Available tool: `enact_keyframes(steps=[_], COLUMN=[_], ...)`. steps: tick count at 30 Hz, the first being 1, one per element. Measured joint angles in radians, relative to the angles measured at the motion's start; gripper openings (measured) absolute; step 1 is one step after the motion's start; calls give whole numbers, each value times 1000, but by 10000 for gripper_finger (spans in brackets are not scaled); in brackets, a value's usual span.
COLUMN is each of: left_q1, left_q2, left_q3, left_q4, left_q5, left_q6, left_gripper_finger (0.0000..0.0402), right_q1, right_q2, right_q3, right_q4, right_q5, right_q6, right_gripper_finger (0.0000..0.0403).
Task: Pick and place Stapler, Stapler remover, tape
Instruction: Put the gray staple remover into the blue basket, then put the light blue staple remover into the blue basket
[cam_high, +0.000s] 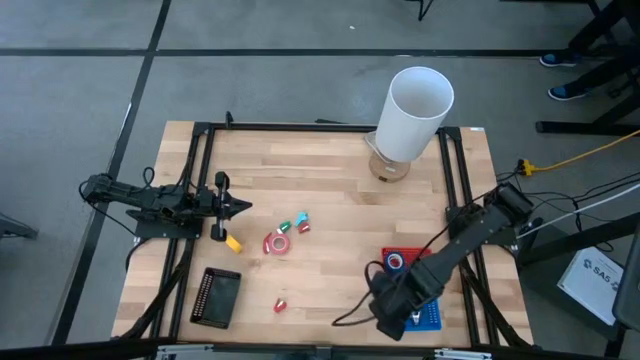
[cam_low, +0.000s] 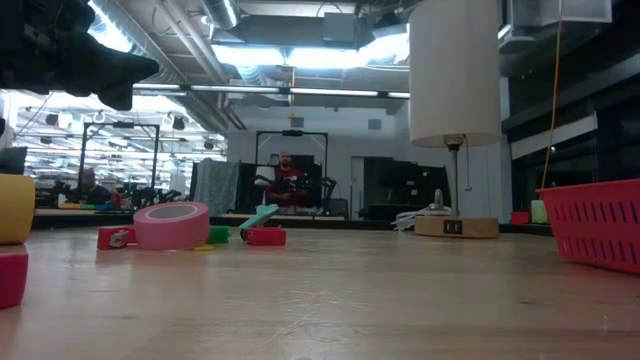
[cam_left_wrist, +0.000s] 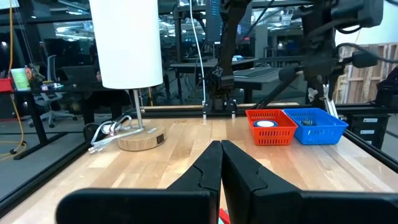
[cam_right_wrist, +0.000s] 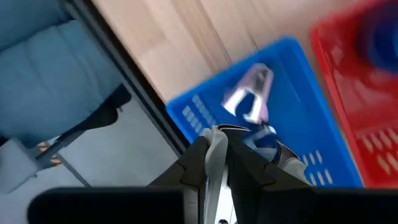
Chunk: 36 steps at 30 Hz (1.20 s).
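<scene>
A black basket (cam_high: 218, 297) lies flat near the table's near-left corner. The pink tape roll (cam_high: 277, 243) (cam_low: 172, 225) and a yellow roll (cam_high: 233, 243) rest on the wood mid-table. A blue roll (cam_high: 396, 262) lies in the red basket (cam_high: 388, 252). My left gripper (cam_high: 245, 207) (cam_left_wrist: 221, 144) is shut and empty, hovering left of the rolls. My right gripper (cam_high: 400, 320) (cam_right_wrist: 224, 140) hangs over the blue basket (cam_high: 432, 318) (cam_right_wrist: 292, 68), shut on a silver piece. A chrome-and-lilac stapler remover (cam_right_wrist: 249, 99) lies in that basket. My right gripper pinches a narrow silver-grey metal piece (cam_right_wrist: 217, 146) between its two fingers, coming from above over the blue basket's near edge. The view is blurred; I take it for part of a stapler remover. I cannot tell whether it rests on the basket.
A tall white lamp (cam_high: 415, 110) stands on a round wooden base at the far right. Small green and red pieces (cam_high: 296, 224) lie beside the pink roll, another red piece (cam_high: 281, 304) near the black basket. Black frame rails run along the left and right table edges.
</scene>
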Motion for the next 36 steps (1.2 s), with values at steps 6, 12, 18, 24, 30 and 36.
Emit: enact_keyframes(steps=[6,12,18,24,30,36], left_q1=[0,0,0,0,0,0], left_q2=[0,0,0,0,0,0], left_q3=[0,0,0,0,0,0], left_q4=[0,0,0,0,0,0], left_q5=[0,0,0,0,0,0], left_q6=[0,0,0,0,0,0], left_gripper_finger=[4,4,4,4,4,4], right_q1=[22,23,7,-15,-35,-70], right_q2=[0,-20,-57,-101,-123,-144], right_q3=[-119,-231,-298,-319,-319,-314], right_q4=[62,227,232,231,225,224], right_q5=[-19,-31,-28,-24,-54,-124], right_q6=[50,53,62,95,95,97], right_gripper_finger=[48,48,72,125,187,218])
